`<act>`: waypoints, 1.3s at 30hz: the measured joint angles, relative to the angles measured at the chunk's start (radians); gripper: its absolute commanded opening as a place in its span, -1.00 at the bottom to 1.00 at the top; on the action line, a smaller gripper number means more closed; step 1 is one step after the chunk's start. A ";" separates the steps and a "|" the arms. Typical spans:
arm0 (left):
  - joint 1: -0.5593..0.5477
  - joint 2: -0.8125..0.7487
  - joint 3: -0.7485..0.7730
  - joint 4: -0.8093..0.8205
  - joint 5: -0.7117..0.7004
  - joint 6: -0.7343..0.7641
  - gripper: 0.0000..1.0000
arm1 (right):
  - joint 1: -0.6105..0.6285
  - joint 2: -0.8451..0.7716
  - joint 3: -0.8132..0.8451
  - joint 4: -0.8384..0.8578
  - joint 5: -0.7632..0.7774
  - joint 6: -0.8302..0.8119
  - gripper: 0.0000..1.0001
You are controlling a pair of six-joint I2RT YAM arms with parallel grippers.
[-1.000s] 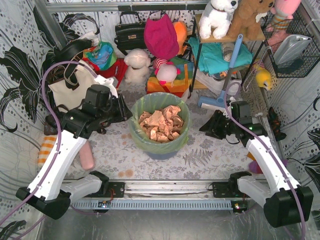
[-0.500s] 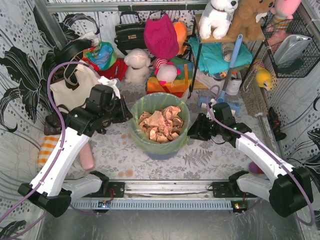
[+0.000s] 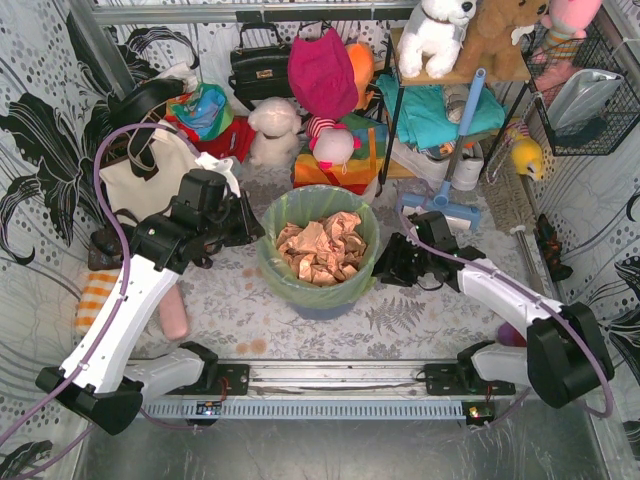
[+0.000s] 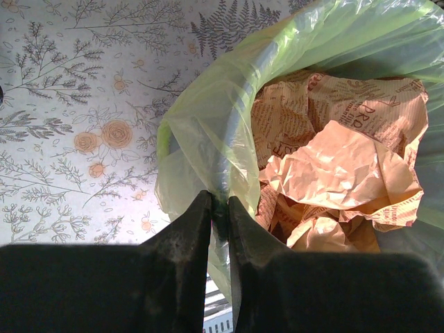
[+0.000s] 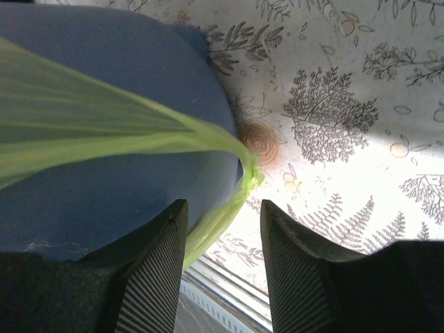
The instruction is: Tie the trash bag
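The light-green trash bag (image 3: 273,262) lines a round blue-grey bin (image 3: 325,307) at the table's middle, with crumpled tan paper (image 3: 322,247) inside. My left gripper (image 3: 254,228) is at the bag's left rim. In the left wrist view it (image 4: 219,201) is shut on the bag's green rim (image 4: 201,132), beside the paper (image 4: 333,166). My right gripper (image 3: 385,268) is at the bin's right side. In the right wrist view it (image 5: 222,211) is open, and a twisted green strip of the bag (image 5: 236,198) hangs between its fingers beside the bin wall (image 5: 104,187).
Stuffed toys, bags and clothes crowd the back of the table (image 3: 320,90). A white tote (image 3: 145,180) lies at the left, a blue-handled brush (image 3: 440,205) at the right behind my right arm. A metal rail (image 3: 330,385) runs along the near edge.
My right gripper has moved left, from well right of the bin to its right side. My left gripper has stayed at the bag's left rim.
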 measured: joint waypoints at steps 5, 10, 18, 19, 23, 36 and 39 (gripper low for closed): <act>0.000 -0.003 -0.002 0.000 0.000 -0.002 -0.56 | 0.003 0.081 -0.001 0.072 0.003 0.000 -0.07; 0.000 -0.004 -0.004 0.002 0.000 -0.004 -0.56 | 0.008 0.150 -0.034 0.145 -0.003 0.001 -0.16; 0.000 -0.012 -0.014 0.011 0.006 -0.012 -0.55 | 0.012 0.200 -0.098 0.244 -0.026 0.024 -0.56; 0.000 -0.013 -0.015 0.011 0.008 -0.012 -0.56 | 0.012 0.200 -0.102 0.254 -0.028 0.027 -0.64; 0.000 -0.015 -0.019 0.018 0.011 -0.015 -0.52 | 0.012 0.200 -0.109 0.280 -0.028 0.035 -0.94; 0.000 -0.090 -0.022 0.026 -0.037 -0.035 -0.04 | 0.012 0.159 -0.143 0.318 -0.026 0.065 -1.00; 0.000 -0.137 -0.022 0.030 -0.065 -0.046 0.05 | 0.012 0.115 -0.153 0.319 -0.017 0.065 -1.00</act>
